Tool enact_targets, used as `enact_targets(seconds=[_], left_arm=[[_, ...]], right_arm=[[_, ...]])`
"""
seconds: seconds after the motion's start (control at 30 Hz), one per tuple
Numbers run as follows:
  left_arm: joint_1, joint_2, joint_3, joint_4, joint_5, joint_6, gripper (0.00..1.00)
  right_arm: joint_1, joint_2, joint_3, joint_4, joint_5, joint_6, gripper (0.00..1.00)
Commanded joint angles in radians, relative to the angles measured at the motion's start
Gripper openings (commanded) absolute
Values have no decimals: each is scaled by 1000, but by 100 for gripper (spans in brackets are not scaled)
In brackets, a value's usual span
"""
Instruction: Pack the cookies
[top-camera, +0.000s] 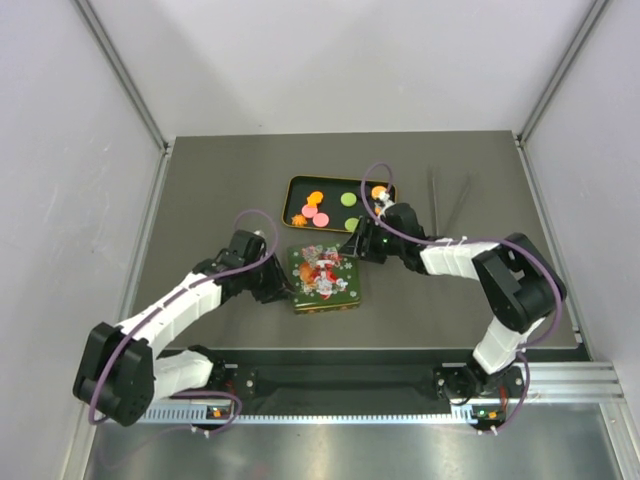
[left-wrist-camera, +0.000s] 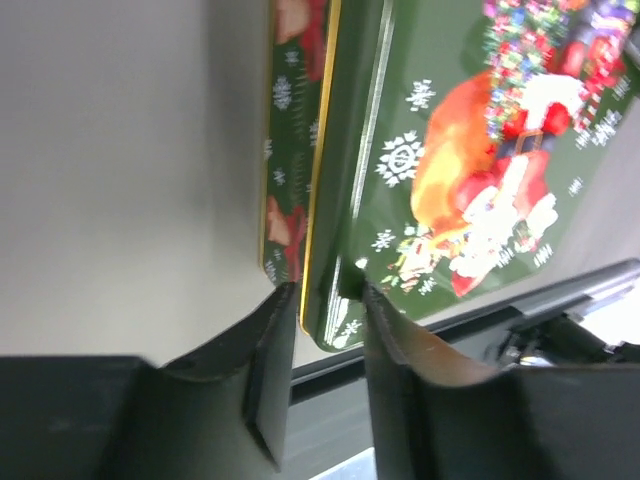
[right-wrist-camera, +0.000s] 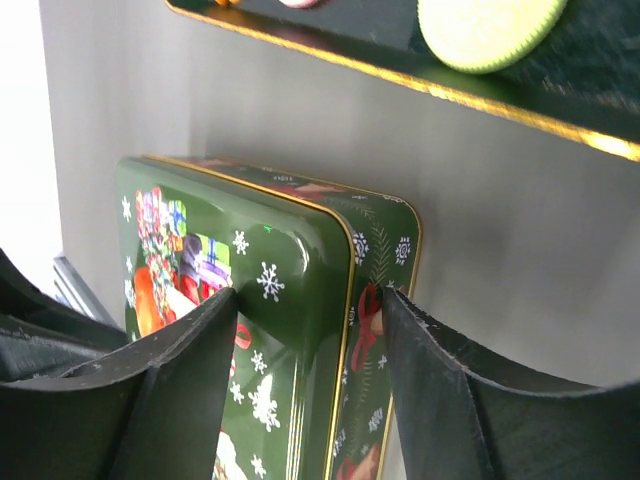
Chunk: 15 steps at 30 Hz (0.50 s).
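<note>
Cookies (top-camera: 312, 210), grey table (top-camera: 200, 180), white walls (top-camera: 330, 60); left claw (left-wrist-camera: 325, 295) opening, right claw (right-wrist-camera: 310, 295) part open at tin (top-camera: 322, 275).

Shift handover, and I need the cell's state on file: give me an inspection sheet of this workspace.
Surface: dark grey table, no spills seen.
Job's things: cookies, orange, pink and green, lie in the open tray; green tin sits nearer the arms.
Clutter: thin dark marks at far right, unclear what.
Grippers: left gripper is opening at the tin's near-left corner; right gripper astride its far corner, grip unclear.
Cables: purple cables loop along both arms.
Surroundings: white walls; metal rail at near edge.
</note>
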Motion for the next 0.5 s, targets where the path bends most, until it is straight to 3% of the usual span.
enact_targets(seconds=[0.0, 0.3, 0.33, 0.47], left_arm=[[2, 28, 66, -75, -123, 86, 40], [4, 40, 370, -171, -217, 247, 64], [4, 40, 413, -171, -224, 257, 66], [6, 27, 497, -177, -276, 321, 75]], right_arm=[[10, -84, -9, -70, 1, -22, 58], [-47, -248, 158, -278, 38, -117, 84], [-68, -270, 168, -290, 35, -125, 100], [-122, -441, 214, -381, 64, -165, 100]])
